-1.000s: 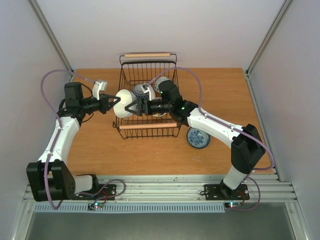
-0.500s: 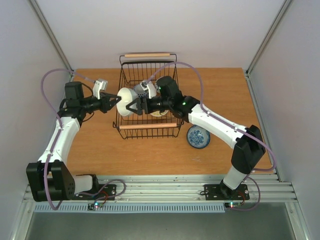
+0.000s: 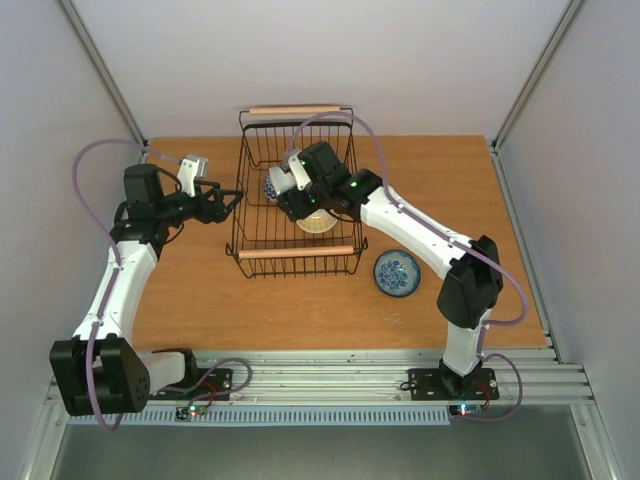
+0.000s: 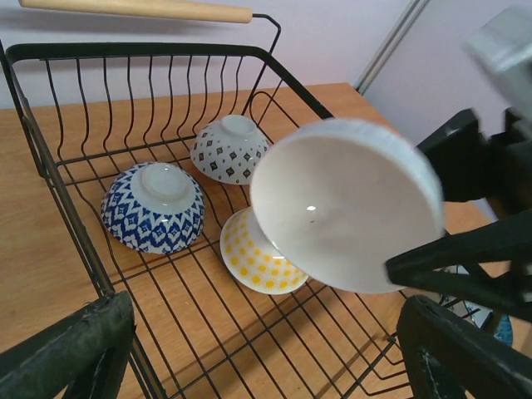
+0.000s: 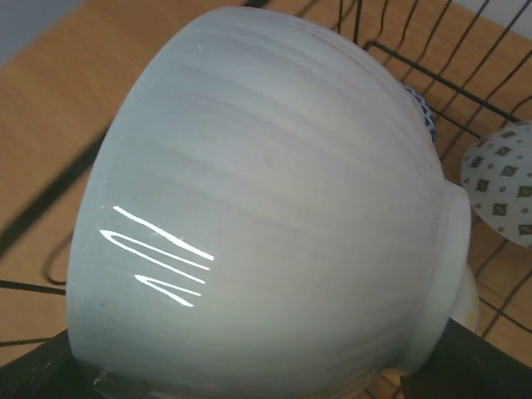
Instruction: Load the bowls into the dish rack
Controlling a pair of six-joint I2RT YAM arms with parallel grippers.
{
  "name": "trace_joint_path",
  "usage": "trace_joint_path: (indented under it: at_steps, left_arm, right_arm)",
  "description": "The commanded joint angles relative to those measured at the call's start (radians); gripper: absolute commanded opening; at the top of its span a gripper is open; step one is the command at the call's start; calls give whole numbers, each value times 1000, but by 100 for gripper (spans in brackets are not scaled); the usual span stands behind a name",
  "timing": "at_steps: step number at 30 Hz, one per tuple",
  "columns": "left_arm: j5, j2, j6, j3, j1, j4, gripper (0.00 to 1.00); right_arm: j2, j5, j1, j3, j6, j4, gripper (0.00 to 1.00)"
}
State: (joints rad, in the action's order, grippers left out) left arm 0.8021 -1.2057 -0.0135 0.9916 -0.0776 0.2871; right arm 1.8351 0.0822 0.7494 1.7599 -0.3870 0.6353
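Top view: dish rack (image 3: 296, 252) sits mid-bench (image 3: 200, 300), long side running away from the arm bases. L pincer (image 3: 228, 203) hangs just outside the rack's L wall, fingers apart, nothing btwn them. R pincer (image 3: 287, 198) is up above the rack, far-L part; its load is mostly hidden under the arm here. Blue-patterned bowl (image 3: 270, 187) & yellow-dotted bowl (image 3: 317, 222) show on the rack floor. A blue-inside bowl (image 3: 397, 273) sits upright on the bench, outside, near the rack's near-R corner.

L wrist view: L fingers (image 4: 71, 349) wide apart at the bottom corners, empty. Pale bowl (image 4: 345, 216) hangs tilted over the rack floor, plain inside facing the cam, R pincer's black fingers clamped at its R rim. Below it: blue-patterned bowl upside down, diamond-print bowl (image 4: 229, 148) upside down just behind, yellow-dotted bowl partly covered by the pale one. Can't tell if those two touch.

R wrist view: pale bowl fills the frame, outside & foot ring toward the cam. R fingers (image 5: 470, 370) dark at the bottom corners, clamped on it. Rack wires & diamond-print bowl at R edge.
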Motion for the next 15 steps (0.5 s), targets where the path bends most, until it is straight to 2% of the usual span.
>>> trace_joint_path:
  at_steps: [1,8,15]
  left_arm:
    - [-16,23,-1,-16,-3,-60,88]
    - [-3,10,-2,-16,-4,-63,89]
    - [-3,11,-2,-15,-3,-62,90]
  right_arm:
    - [46,-109,-1,43,-219,7,1]
    - [153,-235,46,77,-457,-18,1]
    - [286,-405,98,144,-614,-26,1]
